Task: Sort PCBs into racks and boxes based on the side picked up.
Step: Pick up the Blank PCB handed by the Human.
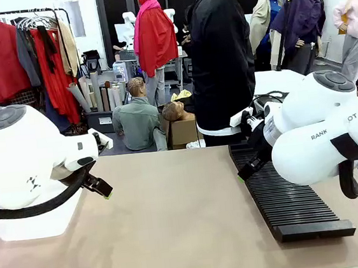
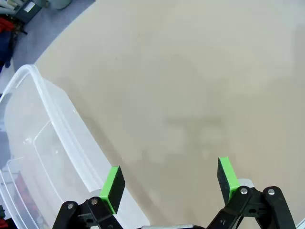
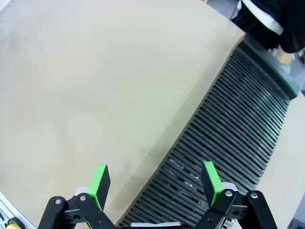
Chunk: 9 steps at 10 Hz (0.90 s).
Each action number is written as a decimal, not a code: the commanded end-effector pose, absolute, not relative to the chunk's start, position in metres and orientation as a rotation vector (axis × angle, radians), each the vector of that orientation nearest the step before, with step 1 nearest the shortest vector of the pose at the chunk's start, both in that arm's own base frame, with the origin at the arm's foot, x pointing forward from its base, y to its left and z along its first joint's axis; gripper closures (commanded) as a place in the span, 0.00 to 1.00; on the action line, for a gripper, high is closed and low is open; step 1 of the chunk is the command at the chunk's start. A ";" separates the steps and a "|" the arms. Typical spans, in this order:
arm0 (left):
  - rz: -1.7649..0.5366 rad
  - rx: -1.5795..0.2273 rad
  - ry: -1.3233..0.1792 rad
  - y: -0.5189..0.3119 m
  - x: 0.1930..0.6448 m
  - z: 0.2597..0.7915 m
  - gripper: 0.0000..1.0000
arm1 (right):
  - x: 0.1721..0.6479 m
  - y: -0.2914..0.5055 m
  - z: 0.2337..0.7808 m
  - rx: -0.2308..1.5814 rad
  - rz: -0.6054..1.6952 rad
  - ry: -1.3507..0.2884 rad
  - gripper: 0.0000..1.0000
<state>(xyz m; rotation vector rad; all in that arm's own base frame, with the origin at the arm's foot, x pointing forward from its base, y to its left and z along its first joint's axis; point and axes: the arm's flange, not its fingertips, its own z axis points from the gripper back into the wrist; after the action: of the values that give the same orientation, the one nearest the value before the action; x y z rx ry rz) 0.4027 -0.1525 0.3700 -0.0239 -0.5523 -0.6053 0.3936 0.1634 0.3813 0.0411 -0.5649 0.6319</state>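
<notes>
Lower left of the left wrist view: clear box [image 2: 62,114], just beside the left gripper [image 2: 170,183], spread wide and holding nothing. Could bump the box rim on a move down or sideways.

Lower middle of the right wrist view: right gripper [image 3: 156,181], also spread wide and bare, hanging over the edge of the black rack [image 3: 228,129]. Could snag a slot if dropped too low.

Plain tan surface [image 1: 175,217]. Behind, clothes rail [image 1: 10,55] at upper left, person in black [image 1: 222,59] at upper middle.

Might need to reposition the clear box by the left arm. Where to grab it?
Probably the rolled rim of the box, on the long wall nearest the left gripper, from above, straddling it: open top, thin upright wall.
</notes>
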 end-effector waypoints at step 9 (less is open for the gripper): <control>-0.604 -0.024 -0.553 -0.152 0.403 0.370 0.00 | 0.395 0.163 0.382 0.044 0.625 -0.581 0.00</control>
<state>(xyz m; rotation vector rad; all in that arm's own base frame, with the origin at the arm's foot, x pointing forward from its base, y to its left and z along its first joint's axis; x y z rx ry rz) 0.4027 -0.1525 0.3700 -0.0239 -0.5523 -0.6053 0.3936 0.1634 0.3813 0.0411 -0.5649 0.6319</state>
